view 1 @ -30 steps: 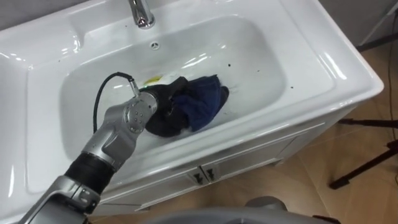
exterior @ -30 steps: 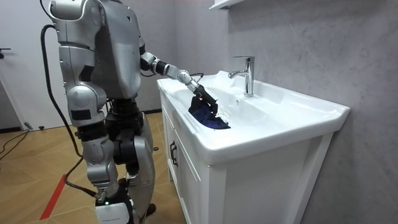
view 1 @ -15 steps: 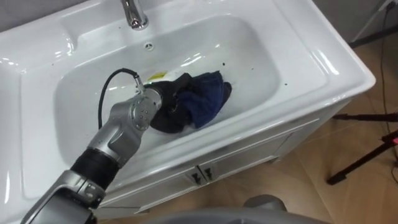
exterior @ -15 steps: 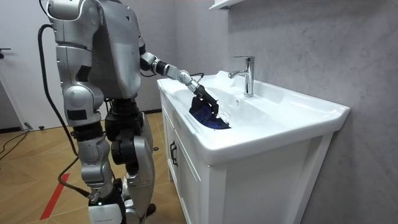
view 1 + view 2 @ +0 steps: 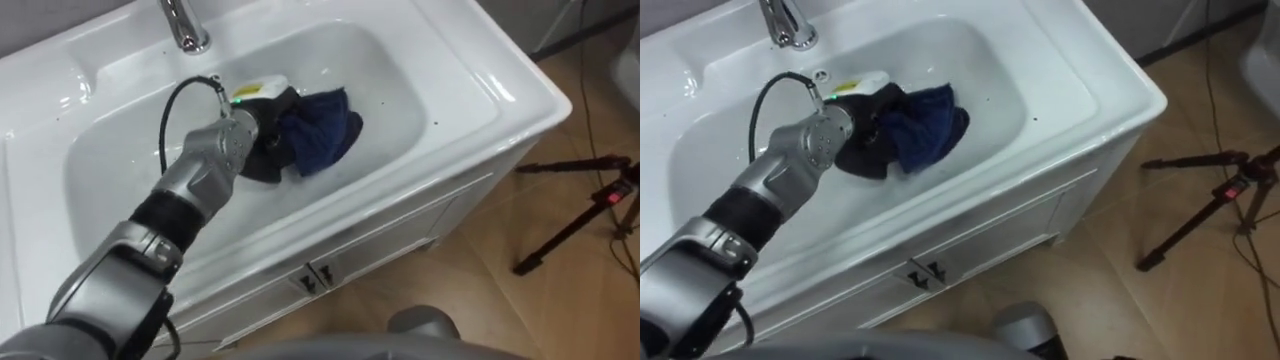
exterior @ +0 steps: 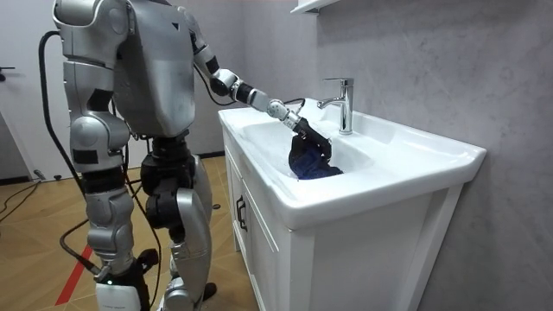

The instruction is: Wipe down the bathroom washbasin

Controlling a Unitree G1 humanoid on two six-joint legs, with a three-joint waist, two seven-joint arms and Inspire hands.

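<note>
The white basin (image 5: 480, 70) lies below me with its chrome tap (image 5: 180, 25) at the back. A dark blue cloth (image 5: 322, 135) is bunched on the basin floor near the middle. My left hand (image 5: 262, 145) reaches in from the lower left and is curled on the cloth's left side, pressing it down. The same hand (image 6: 304, 130) and cloth (image 6: 313, 160) appear in the room view just in front of the tap (image 6: 343, 104). A small yellow-and-white patch (image 5: 252, 91) shows right behind the hand. My right arm (image 6: 89, 142) hangs at my side.
I stand close against the white cabinet (image 5: 320, 275) under the basin, at its front. A few dark specks (image 5: 435, 124) dot the basin's right slope. A black tripod (image 5: 590, 210) stands on the wooden floor to the right.
My left hand has slid the cloth across the basin floor toward the tap side. In the room view my left arm reaches further in toward the tap, and the eye views shifted.
</note>
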